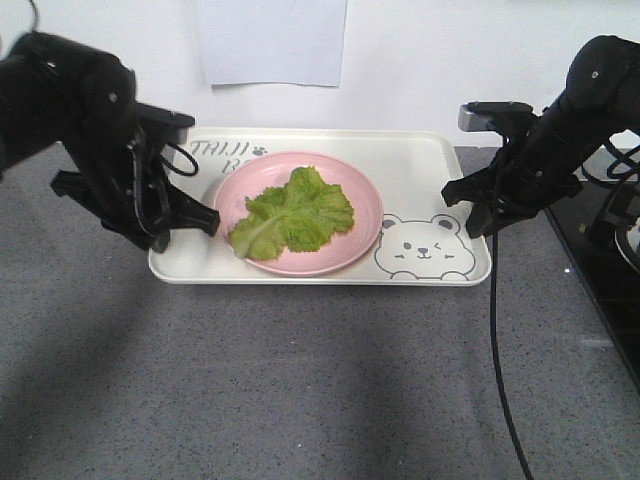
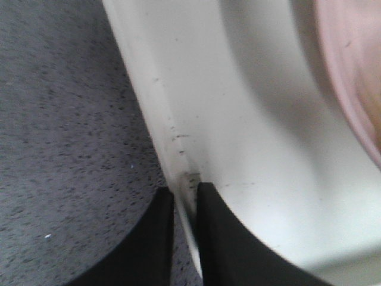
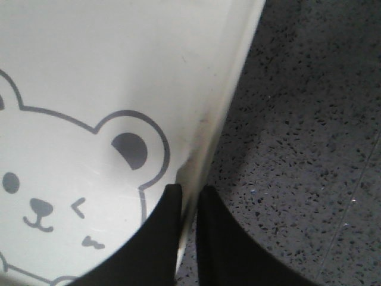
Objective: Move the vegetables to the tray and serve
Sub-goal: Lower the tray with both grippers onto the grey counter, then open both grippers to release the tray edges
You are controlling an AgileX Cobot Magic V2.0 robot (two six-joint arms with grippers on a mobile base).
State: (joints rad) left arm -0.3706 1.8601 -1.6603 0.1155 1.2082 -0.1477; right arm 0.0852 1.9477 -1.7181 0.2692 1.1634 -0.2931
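Note:
Green crinkled lettuce leaves (image 1: 293, 212) lie on a round pink plate (image 1: 365, 205) that stands in the cream bear tray (image 1: 430, 165) held above the grey counter. My left gripper (image 1: 200, 220) is shut on the tray's left rim (image 2: 178, 173), one finger inside and one outside. My right gripper (image 1: 478, 215) is shut on the tray's right rim (image 3: 205, 140), beside the winking bear drawing (image 3: 65, 190). The plate's pink edge (image 2: 351, 71) shows in the left wrist view. The lettuce is out of view in both wrist views.
A white sheet of paper (image 1: 272, 40) hangs on the wall behind the tray. A black surface (image 1: 600, 270) borders the counter on the right. A black cable (image 1: 500, 370) hangs from the right arm over the grey counter (image 1: 300, 380).

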